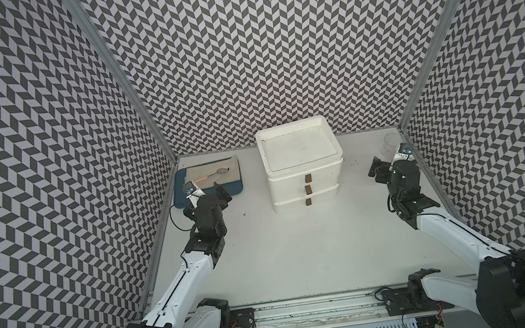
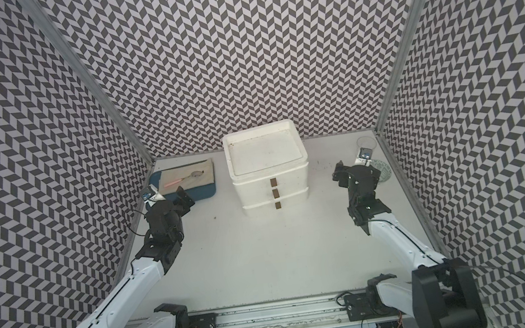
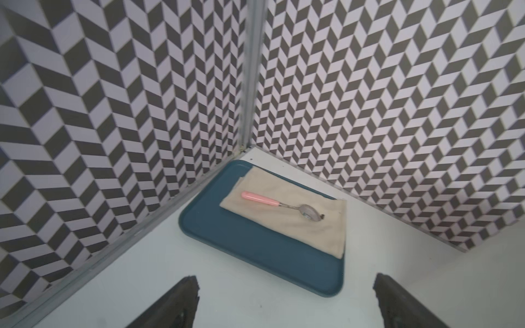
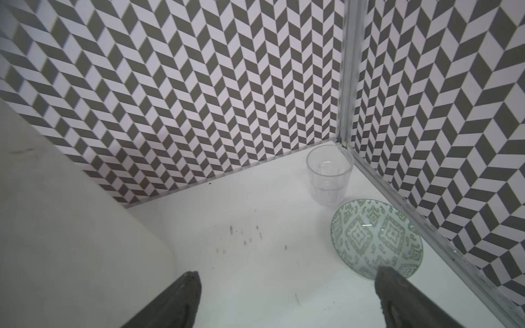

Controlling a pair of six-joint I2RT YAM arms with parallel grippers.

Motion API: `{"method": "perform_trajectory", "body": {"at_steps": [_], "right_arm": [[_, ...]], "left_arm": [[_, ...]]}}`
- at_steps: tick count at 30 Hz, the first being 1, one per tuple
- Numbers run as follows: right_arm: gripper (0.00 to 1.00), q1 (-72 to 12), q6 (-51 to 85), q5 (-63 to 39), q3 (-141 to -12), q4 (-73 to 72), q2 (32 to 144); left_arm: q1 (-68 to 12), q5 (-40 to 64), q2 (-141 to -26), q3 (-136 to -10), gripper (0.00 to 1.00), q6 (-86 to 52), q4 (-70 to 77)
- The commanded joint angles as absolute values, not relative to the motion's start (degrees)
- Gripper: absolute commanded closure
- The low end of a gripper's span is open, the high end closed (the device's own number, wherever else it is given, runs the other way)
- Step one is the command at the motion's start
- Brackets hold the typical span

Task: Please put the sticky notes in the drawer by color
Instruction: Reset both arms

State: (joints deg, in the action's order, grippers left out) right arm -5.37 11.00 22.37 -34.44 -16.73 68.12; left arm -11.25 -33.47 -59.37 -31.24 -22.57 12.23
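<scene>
The white three-drawer unit (image 1: 302, 166) is seen in both top views at the far middle of the table (image 1: 300, 253), close to the back wall. All three drawers are pushed in flush, and the brown tab handles (image 1: 308, 188) are turned toward the near edge. What lies inside the shut drawers cannot be told.

The left arm (image 1: 194, 260) is stretched forward from its base at the near edge, with the wrist raised near the left wall. The left gripper (image 3: 285, 278) is aimed at the far left corner. Its jaws are spread wide and nothing is held between them. Just ahead of it, a blue tray (image 3: 255, 250) is set in that corner, bearing a folded beige cloth (image 3: 312, 233). A pink-handled spoon (image 3: 272, 203) is laid on the cloth.

The right arm (image 1: 441, 227) is extended along the right wall in a mirrored pose. The right gripper (image 4: 287, 271) is pointed at the far right corner, with its jaws likewise spread wide and empty. A clear glass (image 4: 328, 173) is stood upright in that corner, and a green-patterned bowl (image 4: 375, 238) is placed just beside it. One fingertip is seen overlapping the bowl's near rim in the wrist view. Both grippers are kept well apart from the drawer unit, one to each side.
</scene>
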Motion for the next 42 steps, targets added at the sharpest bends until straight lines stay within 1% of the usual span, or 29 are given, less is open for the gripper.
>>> {"method": "perform_trajectory", "body": {"at_steps": [1, 4, 9, 11, 13, 14, 17, 18, 19, 20, 21, 22, 23, 24, 25, 26, 28, 31, 32, 34, 36, 42], "right_arm": [[0.0, -2.3, 7.8, 20.7, -31.7, -32.3, 70.5], [0.0, -1.2, 6.5, 19.7, -30.9, -34.5, 73.4], [0.0, -0.7, 5.8, 12.0, -24.0, -45.4, 76.4], [0.0, -0.7, 5.5, 12.4, -19.9, -52.8, 77.6], [0.0, -0.7, 5.2, 11.9, -15.7, -61.7, 79.2], [0.0, -0.7, 4.8, 11.0, -14.6, -64.7, 80.0], [0.0, -0.9, 3.1, 7.8, -10.8, -73.5, 84.7], [0.0, -0.9, 3.2, 7.9, -9.2, -79.6, 87.5], [0.0, -1.0, 2.5, 7.7, -7.8, -85.6, 89.3], [0.0, -1.2, 2.1, 7.6, -7.1, -88.8, 90.7], [0.0, -1.3, 2.0, 7.3, -8.1, -84.1, 89.2], [0.0, -1.3, 1.9, 6.9, -9.9, -79.0, 88.0], [0.0, -1.3, 1.7, 5.9, -13.1, -72.3, 87.3], [0.0, -1.5, 0.8, 5.2, -15.6, -69.0, 87.6], [0.0, -2.3, 0.4, 6.6, -14.6, -71.8, 88.1], [0.0, -2.3, -0.1, 5.9, -13.8, -75.0, 88.8], [0.0, -2.5, -0.1, 5.9, -13.2, -78.6, 90.0], [0.0, -3.0, -3.4, 0.1, -13.2, -76.5, 88.5], [0.0, -3.9, -3.9, 1.6, -10.4, -77.6, 87.6], [0.01, -4.6, -3.5, 3.7, -8.7, -79.6, 86.8], [0.0, -4.6, -2.7, 5.4, -11.5, -78.2, 89.0], [0.0, -4.5, -3.0, 4.9, -11.1, -78.4, 88.8]], "left_arm": [[-9.4, -39.3, -60.1, -26.5, 0.0, -20.7, 25.5], [-8.3, -42.1, -63.0, -20.8, 0.0, -16.2, 37.8], [-5.3, -38.7, -68.6, -16.4, 0.0, -11.7, 49.9], [-3.7, -34.3, -70.4, -13.3, 0.0, -10.2, 57.5], [-0.3, -24.6, -71.7, -11.0, 0.0, -11.4, 61.6], [0.6, -22.2, -72.8, -10.7, 0.0, -11.4, 62.7], [1.9, -19.0, -78.9, -9.1, 0.0, -11.3, 69.6], [1.9, -18.0, -81.2, -8.2, 0.0, -10.1, 74.8], [1.8, -15.3, -82.3, -8.1, 0.0, -8.8, 76.7], [1.8, -11.9, -81.8, -9.6, 0.0, -7.8, 72.8], [1.7, -11.2, -81.9, -11.6, 0.0, -7.3, 69.2], [1.4, -10.7, -83.3, -12.9, 0.0, -6.4, 69.0], [1.0, -8.9, -84.3, -14.8, 0.0, -5.2, 66.6], [0.6, -6.6, -85.4, -16.9, 0.0, -3.8, 63.9], [0.3, -4.5, -87.2, -18.0, 0.0, -2.1, 64.0], [0.4, -2.1, -87.8, -17.7, 0.0, -1.3, 65.3], [0.7, -0.8, -87.5, -17.0, 0.0, -1.5, 65.9], [0.6, 0.0, -88.0, -16.6, 0.0, -0.8, 67.1], [0.5, 0.0, -88.0, -16.7, 0.0, -0.7, 66.9], [0.4, -0.2, -87.9, -16.6, 0.0, -0.8, 66.8], [0.3, -0.3, -87.8, -16.6, 0.0, -0.8, 66.6], [0.0, -0.9, -87.8, -16.7, 0.0, -0.4, 66.6]]}}
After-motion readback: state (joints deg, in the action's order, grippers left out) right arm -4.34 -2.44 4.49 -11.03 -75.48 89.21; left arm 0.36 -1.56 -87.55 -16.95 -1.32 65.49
